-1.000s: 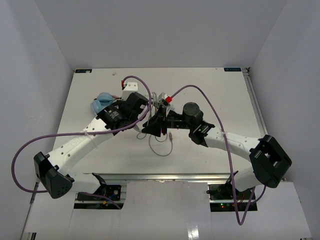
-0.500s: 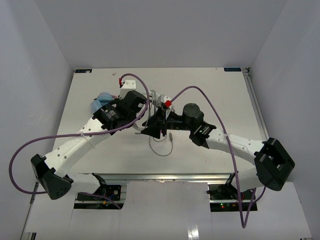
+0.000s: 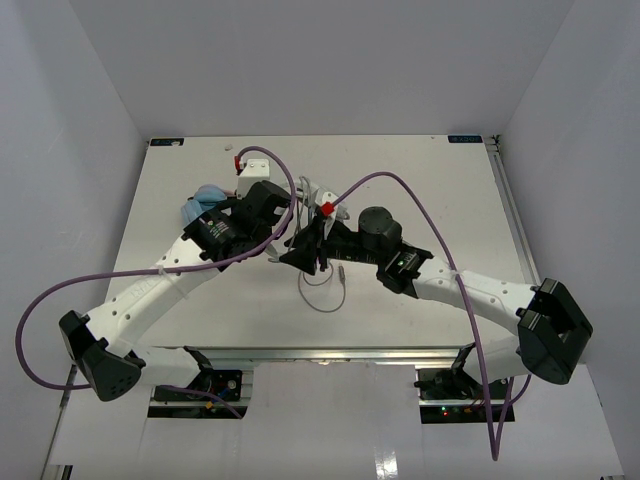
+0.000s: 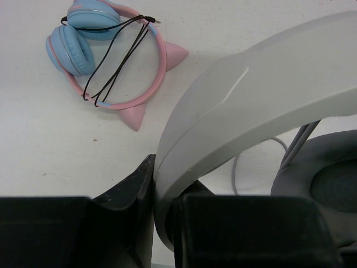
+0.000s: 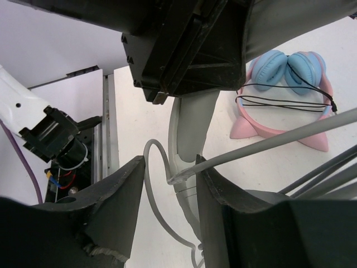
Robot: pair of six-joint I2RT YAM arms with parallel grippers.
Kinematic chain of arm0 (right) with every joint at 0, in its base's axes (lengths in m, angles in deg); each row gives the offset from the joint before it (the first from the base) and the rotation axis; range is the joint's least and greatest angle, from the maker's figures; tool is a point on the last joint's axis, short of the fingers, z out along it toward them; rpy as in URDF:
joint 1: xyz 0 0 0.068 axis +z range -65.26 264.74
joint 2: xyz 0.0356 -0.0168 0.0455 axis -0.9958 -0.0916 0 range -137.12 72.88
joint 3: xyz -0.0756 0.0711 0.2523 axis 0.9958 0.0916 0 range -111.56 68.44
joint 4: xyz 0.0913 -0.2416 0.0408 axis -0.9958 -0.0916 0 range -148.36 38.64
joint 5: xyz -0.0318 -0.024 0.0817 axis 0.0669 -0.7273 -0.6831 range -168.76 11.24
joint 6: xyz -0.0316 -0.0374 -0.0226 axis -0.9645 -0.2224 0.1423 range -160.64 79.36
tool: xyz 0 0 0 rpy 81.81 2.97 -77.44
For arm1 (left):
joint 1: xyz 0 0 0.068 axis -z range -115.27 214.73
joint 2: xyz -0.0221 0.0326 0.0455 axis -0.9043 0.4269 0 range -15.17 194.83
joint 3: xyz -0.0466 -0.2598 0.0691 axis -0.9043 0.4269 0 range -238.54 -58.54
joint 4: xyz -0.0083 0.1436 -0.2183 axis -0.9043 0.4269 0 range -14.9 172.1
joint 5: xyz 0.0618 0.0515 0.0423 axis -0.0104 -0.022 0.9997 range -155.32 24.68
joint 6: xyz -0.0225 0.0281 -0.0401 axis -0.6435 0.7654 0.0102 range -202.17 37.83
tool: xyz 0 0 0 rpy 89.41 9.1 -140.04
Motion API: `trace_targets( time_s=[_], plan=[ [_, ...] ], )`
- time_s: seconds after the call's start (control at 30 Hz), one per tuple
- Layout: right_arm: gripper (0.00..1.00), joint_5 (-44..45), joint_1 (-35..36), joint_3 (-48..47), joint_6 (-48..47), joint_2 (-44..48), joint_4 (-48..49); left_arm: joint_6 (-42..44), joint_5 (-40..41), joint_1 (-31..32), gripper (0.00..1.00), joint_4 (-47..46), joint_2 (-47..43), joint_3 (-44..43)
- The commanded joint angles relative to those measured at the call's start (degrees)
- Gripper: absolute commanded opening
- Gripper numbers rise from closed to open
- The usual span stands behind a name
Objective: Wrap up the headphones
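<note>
The white-and-grey headphones (image 3: pixel 306 192) are held up between my two arms at the table's middle. My left gripper (image 3: pixel 285 240) is shut on the headband (image 4: pixel 251 106), which is clamped between its jaws (image 4: pixel 167 176). A grey ear cup (image 4: pixel 329 184) hangs at the right of that view. My right gripper (image 3: pixel 303 252) is close beside the left one, with its jaws (image 5: pixel 170 167) apart. The thin grey cable (image 5: pixel 268 142) runs taut across the gap and bends into a loop (image 5: pixel 148 167). The rest of the cable lies looped on the table (image 3: pixel 325 295).
A blue-and-pink cat-ear headset (image 3: pixel 203 203) lies on the table left of the left wrist; it also shows in the left wrist view (image 4: pixel 106 50) and in the right wrist view (image 5: pixel 290 72). Purple arm cables arc over both arms. The table's near edge rail (image 5: pixel 109 128) is at the front.
My right gripper has turned a little. The left arm has shifted slightly left. The cable loop on the table has barely changed.
</note>
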Motion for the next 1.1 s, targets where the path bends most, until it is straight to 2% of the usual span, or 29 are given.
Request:
trace_targets(
  time_s=[0.0, 0.23, 0.4, 0.47, 0.6, 0.77, 0.87, 1.0, 1.07],
  plan=[
    [0.47, 5.77, 0.1, 0.23, 1.08, -0.4, -2.91, -4.49, -1.15, 0.19, 0.0, -9.92, -5.93, -3.91],
    [0.31, 8.37, 0.06, 0.38, 5.92, 1.52, 1.55, -3.34, -1.94, 0.15, 0.0, -12.32, -9.05, -0.64],
    [0.2, 9.92, 0.14, 0.54, 6.71, 4.29, 1.37, 2.41, -6.37, 0.15, 0.0, -21.38, -13.36, 4.12],
    [0.15, 11.24, 0.15, -0.56, 5.65, 6.41, -0.13, 5.77, -11.4, 0.23, 0.0, -27.23, -17.11, 7.16],
    [0.1, 14.5, 0.06, -7.33, 1.77, 6.95, -9.11, 9.06, -14.44, 0.23, 0.0, -33.57, -19.14, 9.2],
    [0.08, 18.23, 0.07, -21.45, -6.82, 4.11, -26.63, 12.11, -10.5, 0.23, 0.0, -45.77, -19.91, 11.52],
    [0.08, 24.3, 0.13, -30.17, -11.23, 1.77, -35.33, 11.73, -8.29, 0.21, 0.0, -47.93, -17.05, 8.21],
    [0.08, 28.6, 0.06, -36.86, -15.07, 0.22, -41.99, 8.04, -4.4, 0.14, 0.0, -37.75, -4.72, -5.47],
    [0.08, 26.61, 0.06, -37.68, -16.95, 0.48, -43.68, 7.01, -3.06, 0.09, 0.0, -36.33, -1.65, -9.74]
  ],
)
